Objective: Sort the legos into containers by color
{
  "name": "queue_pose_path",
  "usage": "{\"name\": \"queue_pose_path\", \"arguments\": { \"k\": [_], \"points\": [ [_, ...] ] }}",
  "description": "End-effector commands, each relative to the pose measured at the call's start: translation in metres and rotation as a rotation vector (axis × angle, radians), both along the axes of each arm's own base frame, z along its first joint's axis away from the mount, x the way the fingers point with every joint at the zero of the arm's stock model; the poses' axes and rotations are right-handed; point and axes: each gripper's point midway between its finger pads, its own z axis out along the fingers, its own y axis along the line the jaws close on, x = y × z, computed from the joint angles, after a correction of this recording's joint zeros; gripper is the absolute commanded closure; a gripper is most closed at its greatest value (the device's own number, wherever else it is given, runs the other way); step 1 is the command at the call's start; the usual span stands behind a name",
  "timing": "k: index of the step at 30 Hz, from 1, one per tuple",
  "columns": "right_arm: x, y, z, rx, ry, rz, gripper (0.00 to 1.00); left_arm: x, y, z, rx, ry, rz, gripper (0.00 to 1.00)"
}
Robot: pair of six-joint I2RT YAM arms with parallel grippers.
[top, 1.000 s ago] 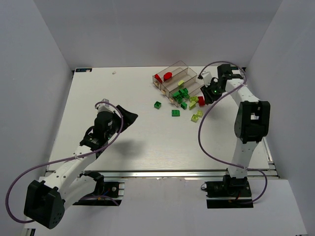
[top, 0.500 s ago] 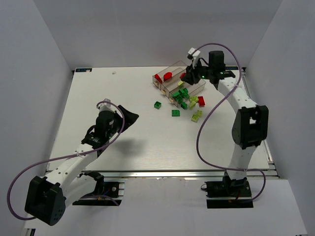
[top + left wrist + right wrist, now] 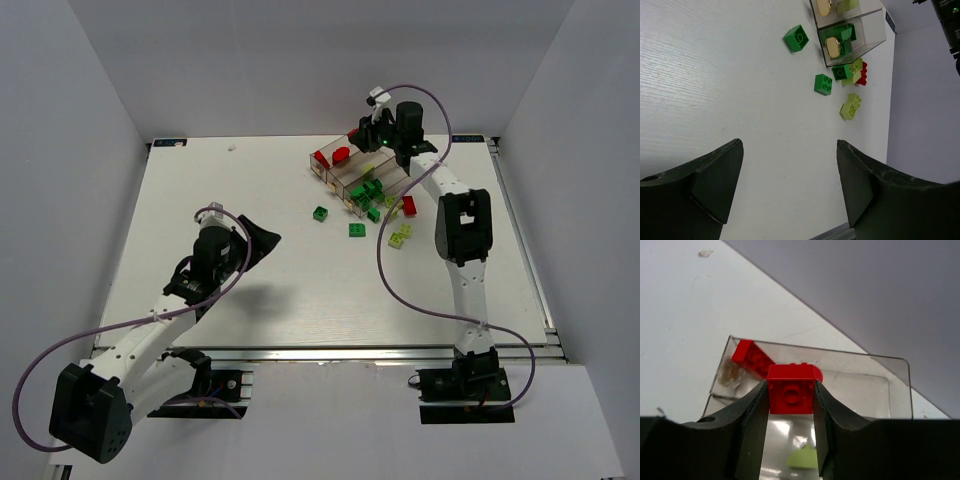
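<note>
The clear three-compartment tray (image 3: 385, 148) stands at the back right, with red bricks (image 3: 322, 158) in its far-left compartment and lime and dark green bricks in the other two. My right gripper (image 3: 363, 135) hovers over the red compartment. In the right wrist view it (image 3: 790, 390) is shut on a red brick (image 3: 791, 389) above the tray (image 3: 850, 356), where another red brick (image 3: 752, 357) lies. My left gripper (image 3: 262, 240) is open and empty at mid-left, and its own view shows it (image 3: 789, 150) over bare table.
Loose bricks lie in front of the tray: dark green ones (image 3: 320, 213) (image 3: 357, 230), a lime pair (image 3: 400, 237) and a red one (image 3: 408, 205). The left wrist view also shows them (image 3: 823, 84). White walls enclose the table on three sides.
My right gripper has swung from the right side of the tray back and leftward to above the red compartment. The left arm has barely moved.
</note>
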Motion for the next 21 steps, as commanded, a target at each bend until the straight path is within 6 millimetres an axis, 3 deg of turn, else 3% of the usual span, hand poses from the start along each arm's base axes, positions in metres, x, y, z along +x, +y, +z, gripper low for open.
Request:
{"name": "queue_pose_path", "arguments": {
  "k": [1,7,12,21],
  "points": [
    [0.026,0.006,0.059,0.068,-0.184,-0.079,1.00,-0.002,0.005,0.005,-0.004,-0.005,0.023,0.16],
    [0.042,0.003,0.032,0.046,-0.197,-0.148,0.99,-0.001,0.005,0.004,-0.004,0.005,0.025,0.16],
    [0.049,-0.001,0.009,0.019,-0.183,-0.185,0.92,-0.001,0.005,0.005,0.000,0.007,0.025,0.15],
    [0.058,-0.005,-0.010,-0.015,-0.190,-0.213,0.66,-0.002,0.005,0.007,0.001,0.008,0.025,0.15]
  ]
}}
